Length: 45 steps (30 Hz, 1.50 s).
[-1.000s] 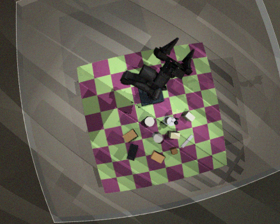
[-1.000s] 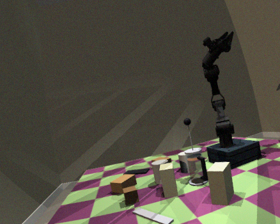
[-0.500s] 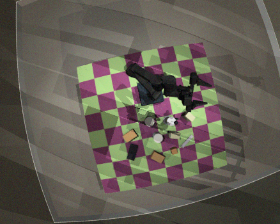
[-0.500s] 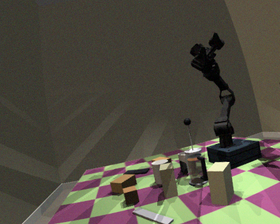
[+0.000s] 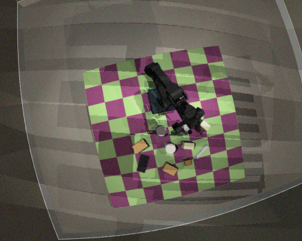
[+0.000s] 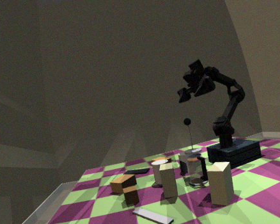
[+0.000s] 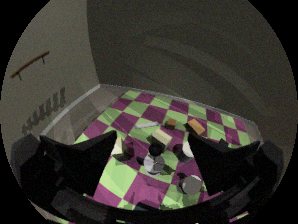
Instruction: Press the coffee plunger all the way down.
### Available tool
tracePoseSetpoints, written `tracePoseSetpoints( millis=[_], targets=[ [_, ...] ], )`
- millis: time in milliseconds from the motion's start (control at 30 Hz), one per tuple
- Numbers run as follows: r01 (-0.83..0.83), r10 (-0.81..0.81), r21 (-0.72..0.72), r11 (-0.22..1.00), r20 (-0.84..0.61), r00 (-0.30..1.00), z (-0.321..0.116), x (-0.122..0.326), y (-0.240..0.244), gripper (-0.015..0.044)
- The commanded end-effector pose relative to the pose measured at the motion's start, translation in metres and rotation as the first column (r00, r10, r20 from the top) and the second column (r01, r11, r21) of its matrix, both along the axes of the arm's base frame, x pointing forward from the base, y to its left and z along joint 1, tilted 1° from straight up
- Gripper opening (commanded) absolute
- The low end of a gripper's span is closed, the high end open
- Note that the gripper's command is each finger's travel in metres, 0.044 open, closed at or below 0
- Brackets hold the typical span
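Blocks (image 6: 220, 182) crowd the press (image 6: 194, 169) — gripper (image 6: 192, 90) open above.

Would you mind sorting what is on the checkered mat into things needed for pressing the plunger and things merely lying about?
For the job:
- coffee press
- plunger knob, raised
- gripper, open, above the knob

Lying about:
- tall cream block
- slimmer cream block
- orange box
- grey flat bar
- black slab
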State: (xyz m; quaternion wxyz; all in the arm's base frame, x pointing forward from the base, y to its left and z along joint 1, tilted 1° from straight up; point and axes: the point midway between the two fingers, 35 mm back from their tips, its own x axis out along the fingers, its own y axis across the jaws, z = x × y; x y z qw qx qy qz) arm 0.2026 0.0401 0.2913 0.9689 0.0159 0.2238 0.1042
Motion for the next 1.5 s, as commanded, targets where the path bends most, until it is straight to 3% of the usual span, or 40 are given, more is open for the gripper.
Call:
tracePoseSetpoints(
  millis=[0,267,1300,1467],
  targets=[
    [0.016,-0.018,-0.073,0.997,-0.038,0.999,-0.015,-0.003,-0.008,0.044],
    [0.008,-0.011,-0.073,0.997,-0.038,0.999,-0.069,-0.004,-0.006,0.044],
    [0.003,-0.006,-0.072,0.997,-0.035,0.999,-0.088,0.03,0.002,0.044],
    [0.003,-0.006,-0.072,0.997,-0.035,0.999,-0.088,0.03,0.002,0.0309]
  ],
)
